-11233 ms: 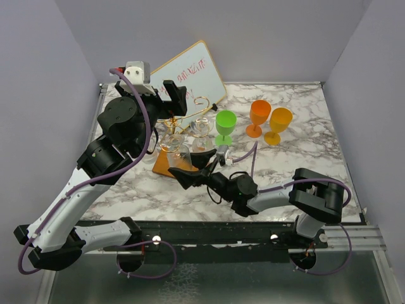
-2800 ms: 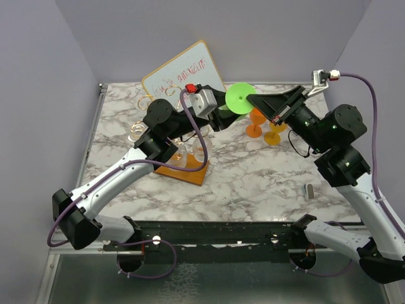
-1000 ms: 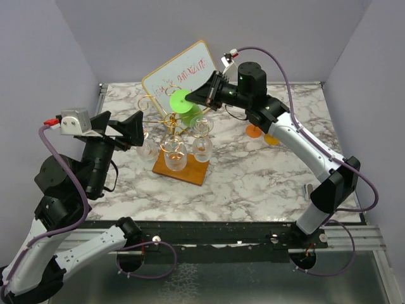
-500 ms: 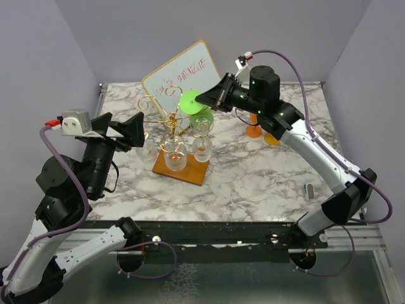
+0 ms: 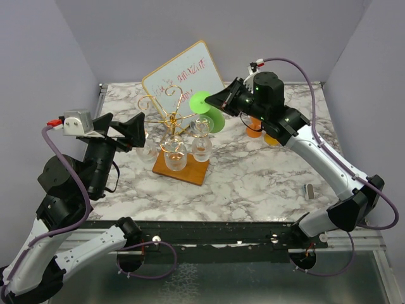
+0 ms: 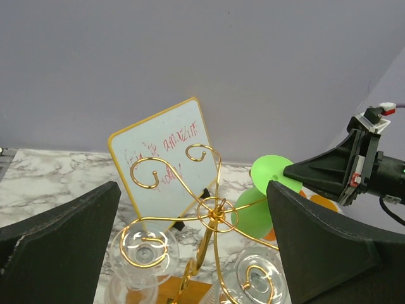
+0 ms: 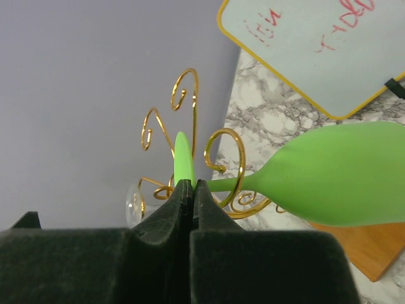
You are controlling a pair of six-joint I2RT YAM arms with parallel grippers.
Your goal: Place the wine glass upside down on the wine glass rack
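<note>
**Green wine glass held tilted at the gold rack**

Top view: the right gripper (image 5: 218, 100) clamps the foot of the green wine glass (image 5: 210, 115). The glass is tilted, bowl low, just beside the wine glass rack (image 5: 171, 121), where clear glasses (image 5: 174, 156) hang. The right arm hides most of two orange glasses (image 5: 255, 131).

Left wrist view: the left gripper (image 6: 193, 187) gapes wide and empty, facing the rack and the whiteboard (image 6: 166, 155).

Right wrist view: the fingers pinch the foot, seen edge-on. Whether the stem sits inside a curl is unclear.

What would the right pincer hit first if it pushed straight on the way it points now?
Most likely the gold curls of the wine glass rack: the right pincer, shut on the foot of the green wine glass, points at them in the wrist view. Depth is unclear, so contact is not certain.
</note>
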